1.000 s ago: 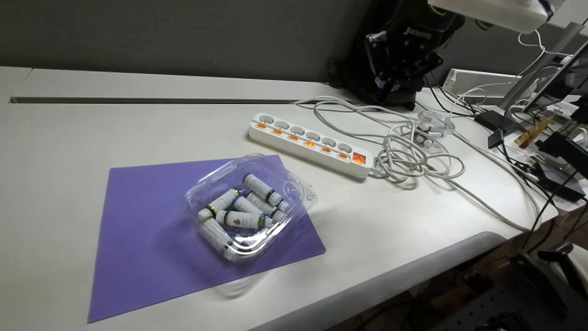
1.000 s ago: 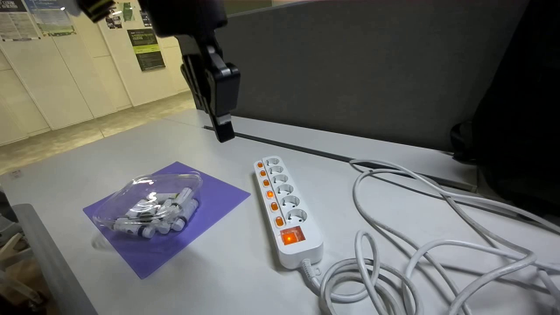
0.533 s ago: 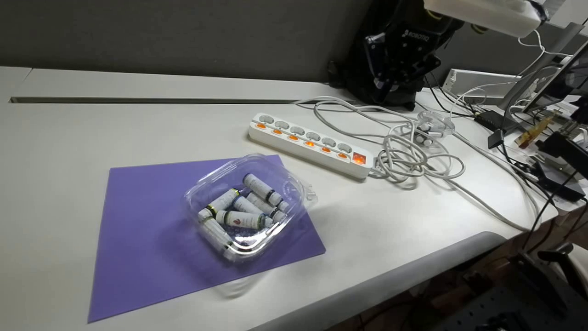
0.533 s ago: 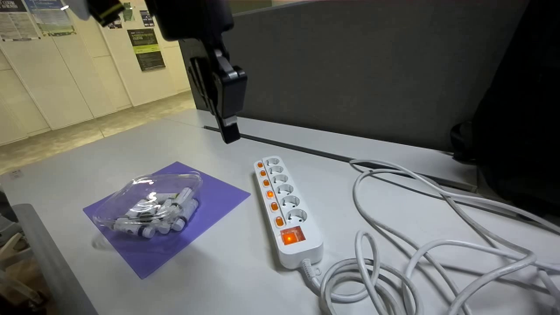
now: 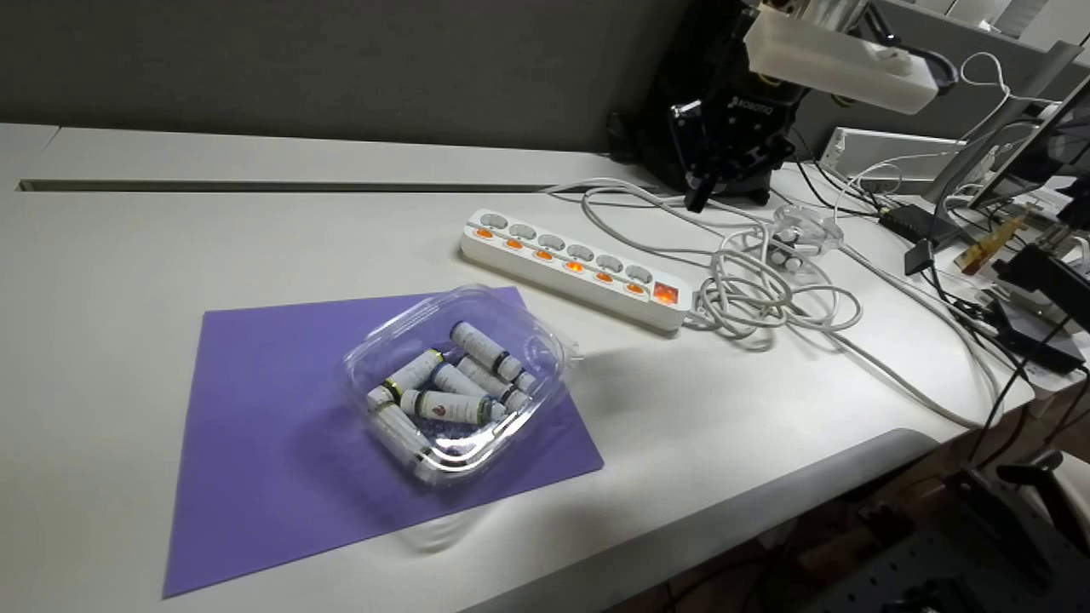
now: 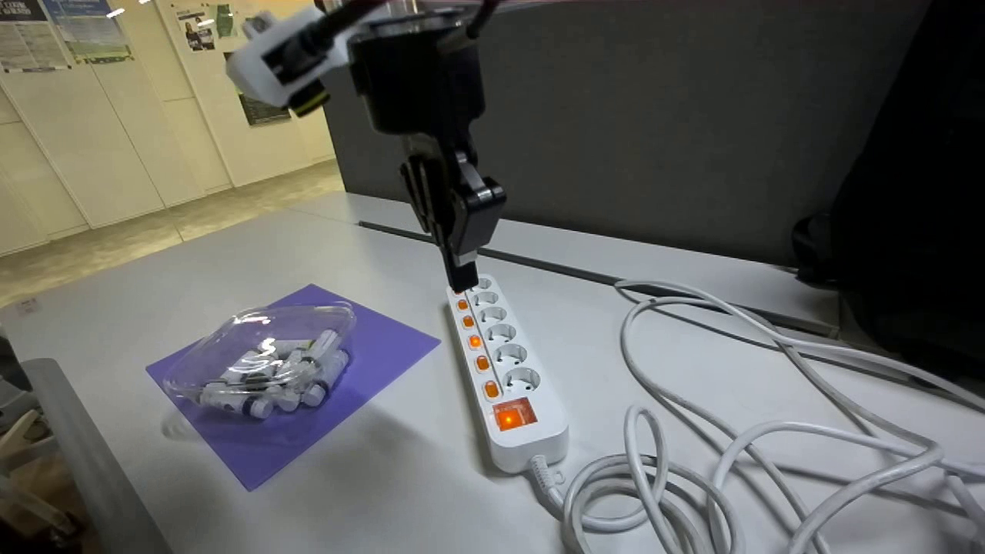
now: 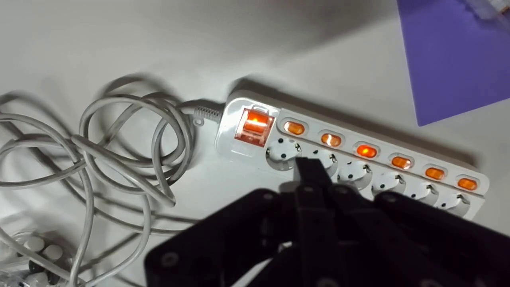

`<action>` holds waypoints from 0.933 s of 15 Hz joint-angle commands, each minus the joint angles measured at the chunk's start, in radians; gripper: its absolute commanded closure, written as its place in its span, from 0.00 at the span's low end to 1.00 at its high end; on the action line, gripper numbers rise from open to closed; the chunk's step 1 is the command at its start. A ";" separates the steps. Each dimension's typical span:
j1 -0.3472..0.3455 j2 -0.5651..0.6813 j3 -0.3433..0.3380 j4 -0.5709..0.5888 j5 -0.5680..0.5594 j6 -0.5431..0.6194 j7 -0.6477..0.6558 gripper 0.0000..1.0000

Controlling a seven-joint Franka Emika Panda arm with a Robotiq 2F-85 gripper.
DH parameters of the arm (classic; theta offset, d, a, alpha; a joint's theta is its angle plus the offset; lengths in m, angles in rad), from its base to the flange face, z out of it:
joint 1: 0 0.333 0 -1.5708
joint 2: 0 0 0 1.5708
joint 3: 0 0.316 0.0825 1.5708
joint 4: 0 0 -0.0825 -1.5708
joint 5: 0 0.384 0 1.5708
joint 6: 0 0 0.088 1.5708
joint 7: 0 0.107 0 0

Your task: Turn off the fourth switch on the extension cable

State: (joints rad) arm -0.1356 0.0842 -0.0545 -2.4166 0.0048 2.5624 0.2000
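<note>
I count one extension cable (image 5: 569, 282): six sockets (image 5: 581, 253), six small switches (image 7: 401, 162), one lit. My gripper (image 6: 462, 278) hangs apart from it, fingertips (image 7: 312, 171) together.

Bare tabletop (image 5: 724, 409), between its grey edge (image 5: 724, 526) and the power strip (image 5: 572, 283), leaves a low way in; past the strip's corded end, loops of cord (image 7: 119, 164) clutter the surface. On the switch side only a narrow lane parts strip from purple sheet (image 5: 247, 409), where a clear tray (image 5: 485, 447) (see-through, its rim mostly glints) stands in the way. A dark partition (image 5: 341, 68) walls the back. The gripper (image 7: 312, 169) hangs with free air between it and the strip.
</note>
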 commanded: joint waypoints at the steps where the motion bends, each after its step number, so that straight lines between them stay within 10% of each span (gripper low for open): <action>1: 0.023 0.118 -0.019 0.117 0.023 0.000 0.025 1.00; 14: 0.120 0.391 -0.015 0.291 0.027 0.020 0.033 1.00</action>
State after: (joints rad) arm -0.0374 0.4269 -0.0628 -2.1776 0.0217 2.5781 0.2065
